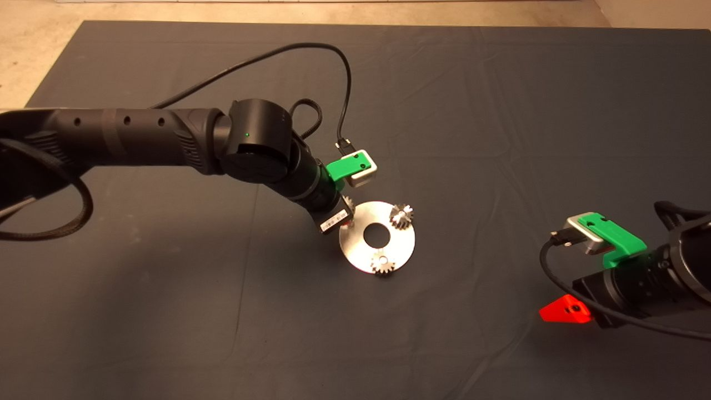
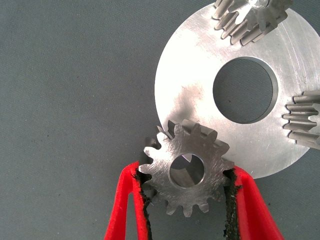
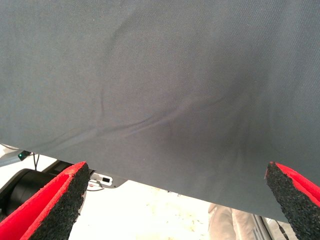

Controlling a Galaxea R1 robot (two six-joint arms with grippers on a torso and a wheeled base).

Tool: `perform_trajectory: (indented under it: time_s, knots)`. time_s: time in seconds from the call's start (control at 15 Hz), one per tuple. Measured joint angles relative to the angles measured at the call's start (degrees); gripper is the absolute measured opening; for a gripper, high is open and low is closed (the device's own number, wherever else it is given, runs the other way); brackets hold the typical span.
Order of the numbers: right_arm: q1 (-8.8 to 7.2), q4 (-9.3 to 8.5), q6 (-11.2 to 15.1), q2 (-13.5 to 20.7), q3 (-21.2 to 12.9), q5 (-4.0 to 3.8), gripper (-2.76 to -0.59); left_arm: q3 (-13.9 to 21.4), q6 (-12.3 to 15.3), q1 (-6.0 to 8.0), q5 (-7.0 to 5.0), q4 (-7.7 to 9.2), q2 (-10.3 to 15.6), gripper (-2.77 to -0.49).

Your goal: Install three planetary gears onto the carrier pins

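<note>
**Ana:** Room is easy to find on the mat [image 1: 500, 111]. The dark cloth is bare all round the disc [image 1: 361, 253], and the mat's far edge and the pale floor [image 1: 33, 50] are well away from it.

**Ben:** Where is the disc?

**Ana:** Near the middle of the surface. It is flat, round and silvery, with a big hole in the middle. Two planetary gears [image 1: 401, 215] sit on it, each small and grey with pointy teeth.

**Ben:** And the third gear [image 2: 187, 172]?

**Ana:** The left end effector [image 2: 187, 200] holds it by its toothed sides, over the disc's rim. The head view hides most of that gear behind the arm. The left wrist view shows it well: a bit of bright metal shows inside its centre hole, but nobody can tell there if that is one of the carrier pins.

**Ben:** And the other arm?

**Ana:** The right end effector [image 3: 175, 200] waits near the mat's right side, fingers wide apart, nothing between them. Its wrist view shows mostly cloth and pale floor.
</note>
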State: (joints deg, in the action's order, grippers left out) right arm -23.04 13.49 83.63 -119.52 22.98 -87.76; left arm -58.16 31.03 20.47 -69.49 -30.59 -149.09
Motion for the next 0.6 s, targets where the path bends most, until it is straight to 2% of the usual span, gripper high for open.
perform_trajectory:
  time_s: [0.47,0.6]
  knots:
    - [-0.02,-0.02,0.0,0.0,-0.1,0.00,-0.74,0.0,0.0,-0.36,0.22,0.02,-0.8,-2.71]
    - [-0.03,-0.02,0.0,0.0,-0.1,0.02,-0.74,0.0,0.0,-1.00,0.26,0.00,-1.1,-2.71]
